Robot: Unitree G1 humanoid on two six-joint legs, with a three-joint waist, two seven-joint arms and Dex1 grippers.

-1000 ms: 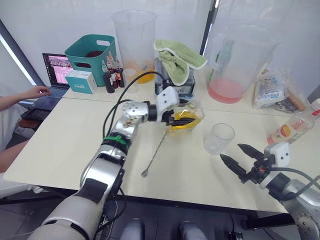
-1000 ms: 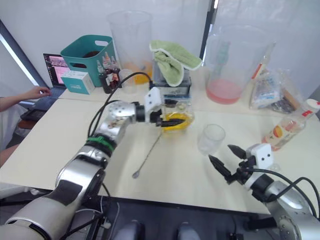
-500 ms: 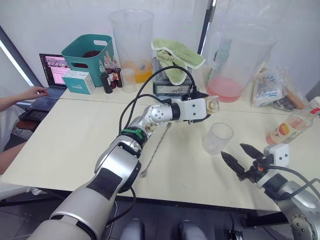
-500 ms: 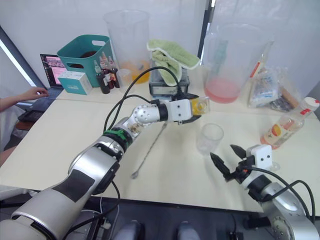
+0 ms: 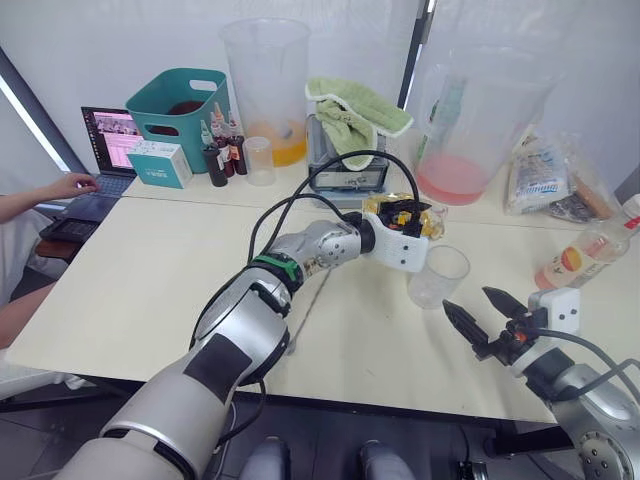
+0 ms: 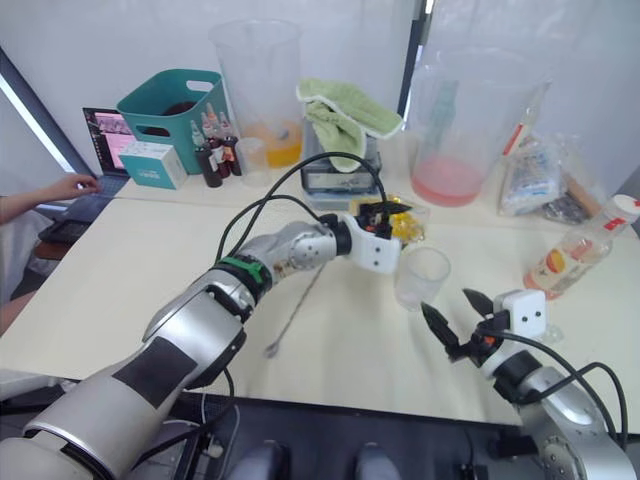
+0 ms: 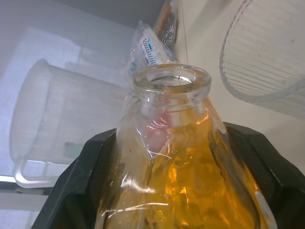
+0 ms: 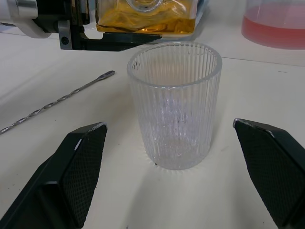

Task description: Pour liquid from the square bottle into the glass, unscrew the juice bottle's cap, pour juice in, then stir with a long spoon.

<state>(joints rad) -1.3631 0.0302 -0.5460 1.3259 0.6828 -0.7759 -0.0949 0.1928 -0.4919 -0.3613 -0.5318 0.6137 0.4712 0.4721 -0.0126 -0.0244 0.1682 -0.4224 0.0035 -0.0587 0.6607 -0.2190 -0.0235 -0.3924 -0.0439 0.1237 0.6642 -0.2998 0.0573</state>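
Observation:
My left gripper (image 5: pixel 403 217) is shut on the square bottle (image 7: pixel 176 181), which holds amber liquid. The bottle is uncapped and tipped, its open mouth (image 7: pixel 171 80) close to the rim of the glass (image 5: pixel 438 277). The ribbed glass stands upright on the table and looks empty. My right gripper (image 5: pixel 466 301) is open just in front of the glass, one black finger (image 8: pixel 81 162) on each side and neither touching. The long spoon (image 6: pixel 290 315) lies flat on the table under my left arm. The juice bottle (image 6: pixel 572 257) leans at the right edge with its white cap (image 6: pixel 626 206) on.
Along the back stand a teal basket (image 5: pixel 180 103), small dark dropper bottles (image 5: pixel 222 150), two large clear pitchers (image 5: pixel 268 80) (image 5: pixel 480 125), a green towel (image 5: pixel 358 115) and plastic bags (image 5: pixel 545 180). A laptop (image 5: pixel 110 140) and a person's hand (image 5: pixel 65 185) are at far left.
My left gripper has carried the square bottle to the right, from the middle of the table to beside the glass, and turned it. The right gripper has hardly moved.

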